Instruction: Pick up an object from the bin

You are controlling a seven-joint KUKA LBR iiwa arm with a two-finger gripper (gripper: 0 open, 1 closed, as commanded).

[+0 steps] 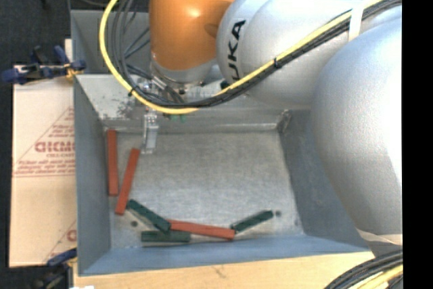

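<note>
Six slim sticks lie along the near and left sides of the grey bin [223, 172]; closest to you, by the front wall, three dark green sticks [166, 237] and a long red stick [201, 230] lie in a loose, partly crossed row. Farther back on the left you see a slanting red stick [127, 181] just beside a second red stick [111, 162] that runs along the left wall. Beyond them the gripper [149, 137] hangs at the far end of the slanting red stick, near the back-left corner; you cannot tell whether it is spread or closed.
</note>
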